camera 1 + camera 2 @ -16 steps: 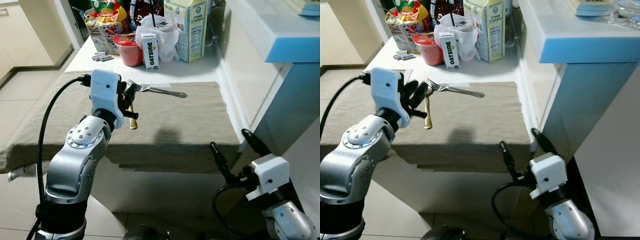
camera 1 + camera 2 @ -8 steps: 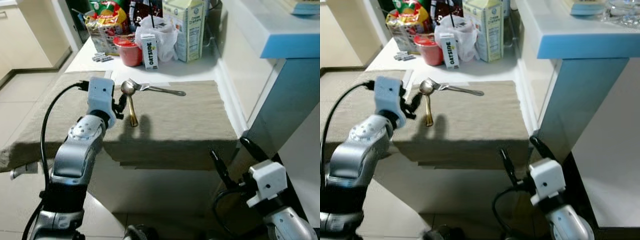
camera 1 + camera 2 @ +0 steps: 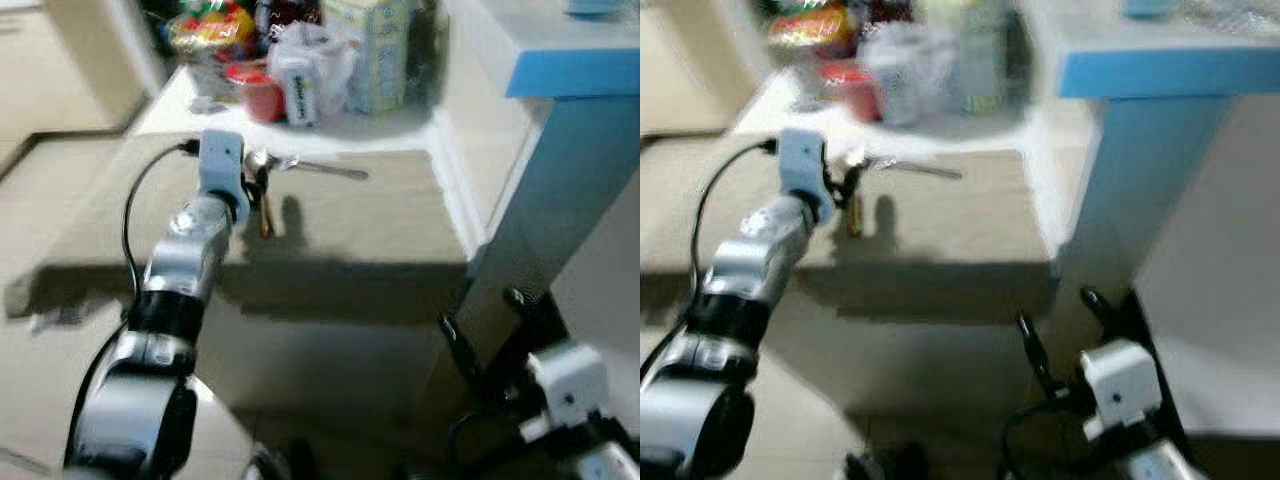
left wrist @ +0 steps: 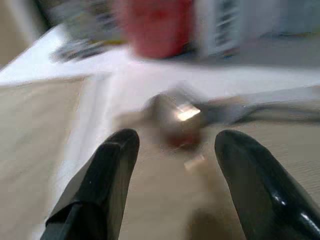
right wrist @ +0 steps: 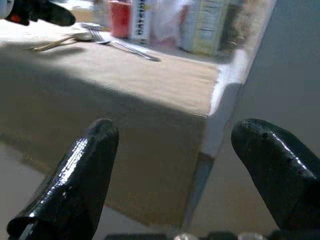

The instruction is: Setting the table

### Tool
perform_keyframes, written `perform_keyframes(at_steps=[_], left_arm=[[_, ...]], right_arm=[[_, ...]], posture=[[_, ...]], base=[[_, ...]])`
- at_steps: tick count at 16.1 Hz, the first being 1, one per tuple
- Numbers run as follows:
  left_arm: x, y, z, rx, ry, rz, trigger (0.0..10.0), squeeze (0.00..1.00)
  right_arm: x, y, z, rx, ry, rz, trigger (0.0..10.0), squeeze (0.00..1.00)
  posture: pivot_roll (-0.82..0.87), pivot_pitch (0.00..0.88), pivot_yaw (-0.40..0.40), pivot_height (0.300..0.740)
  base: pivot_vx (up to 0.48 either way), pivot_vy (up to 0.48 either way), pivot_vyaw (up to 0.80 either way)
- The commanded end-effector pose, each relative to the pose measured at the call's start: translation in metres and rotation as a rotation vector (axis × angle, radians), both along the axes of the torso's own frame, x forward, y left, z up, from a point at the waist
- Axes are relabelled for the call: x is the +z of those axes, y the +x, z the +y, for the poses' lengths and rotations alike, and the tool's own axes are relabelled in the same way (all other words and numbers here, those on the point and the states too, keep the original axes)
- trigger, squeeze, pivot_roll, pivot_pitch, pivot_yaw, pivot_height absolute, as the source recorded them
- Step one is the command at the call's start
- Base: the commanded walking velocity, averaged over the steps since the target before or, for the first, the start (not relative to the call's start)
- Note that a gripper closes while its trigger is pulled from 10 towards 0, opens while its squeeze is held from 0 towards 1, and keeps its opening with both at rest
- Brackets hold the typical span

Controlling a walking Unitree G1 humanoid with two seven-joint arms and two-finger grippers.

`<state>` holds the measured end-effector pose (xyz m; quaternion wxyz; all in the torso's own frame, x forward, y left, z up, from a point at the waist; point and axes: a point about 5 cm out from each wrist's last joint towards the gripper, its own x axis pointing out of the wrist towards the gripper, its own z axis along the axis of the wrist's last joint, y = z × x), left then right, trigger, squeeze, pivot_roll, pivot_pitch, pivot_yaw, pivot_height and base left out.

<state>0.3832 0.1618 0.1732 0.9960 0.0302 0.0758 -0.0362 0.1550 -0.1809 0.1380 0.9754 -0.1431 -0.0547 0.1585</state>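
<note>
A spoon with a gold handle lies on the beige tablecloth, its bowl toward the back. A silver fork lies just behind it, tines next to the spoon's bowl. My left gripper is stretched out over the cloth, right beside the spoon. In the left wrist view its fingers stand apart, open and holding nothing, with the spoon's bowl just beyond them. My right gripper hangs low in front of the table's edge, open and holding nothing.
Groceries crowd the white counter behind the cloth: a red cup, a small carton, a tall carton and snack bags. A white and blue cabinet rises at the right. Tiled floor lies to the left. The eye views are blurred.
The whole picture has shifted and blurred, so the camera moved. My left arm has stretched farther over the table. The spoon, beside the gripper a second ago, lies free on the cloth.
</note>
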Motion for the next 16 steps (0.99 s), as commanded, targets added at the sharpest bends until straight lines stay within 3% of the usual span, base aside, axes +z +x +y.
perform_keyframes(at_steps=[1, 3, 6, 8, 12, 16], left_arm=[[-0.005, 0.003, 0.012, 0.067, 0.001, 0.024, 10.0, 0.00], [-0.011, 0.007, 0.019, 0.151, 0.022, 0.065, 10.0, 0.00], [-0.012, 0.011, 0.010, 0.139, -0.017, 0.056, 10.0, 0.00], [-0.006, 0.013, 0.008, 0.124, -0.025, 0.012, 10.0, 0.00], [0.017, 0.020, -0.005, 0.080, 0.044, -0.105, 10.0, 0.00], [0.031, 0.022, -0.025, 0.024, 0.034, -0.105, 10.0, 0.00]], right_arm=[[0.003, -0.003, -0.001, 0.000, 0.009, -0.001, 10.0, 0.00], [0.008, -0.003, -0.002, 0.029, 0.016, -0.010, 10.0, 0.00], [0.013, -0.002, -0.001, 0.049, 0.021, -0.018, 10.0, 0.00], [0.014, -0.002, 0.000, 0.054, 0.022, -0.018, 10.0, 0.00], [0.014, -0.003, 0.002, 0.056, 0.032, -0.013, 10.0, 0.00], [0.014, -0.003, 0.003, 0.051, 0.038, -0.013, 10.0, 0.00]], posture=[[-0.25, 0.093, 0.104, 0.719], [-0.24, 0.091, 0.085, 0.719], [-0.23, 0.093, 0.081, 0.719], [-0.23, 0.097, 0.082, 0.719], [-0.22, 0.102, 0.089, 0.719], [-0.22, 0.100, 0.093, 0.719]], base=[[0.000, 0.000, 0.00], [0.000, 0.000, 0.00], [0.000, 0.000, 0.00], [0.000, 0.000, 0.00], [0.000, 0.000, 0.00], [0.000, 0.000, 0.00]])
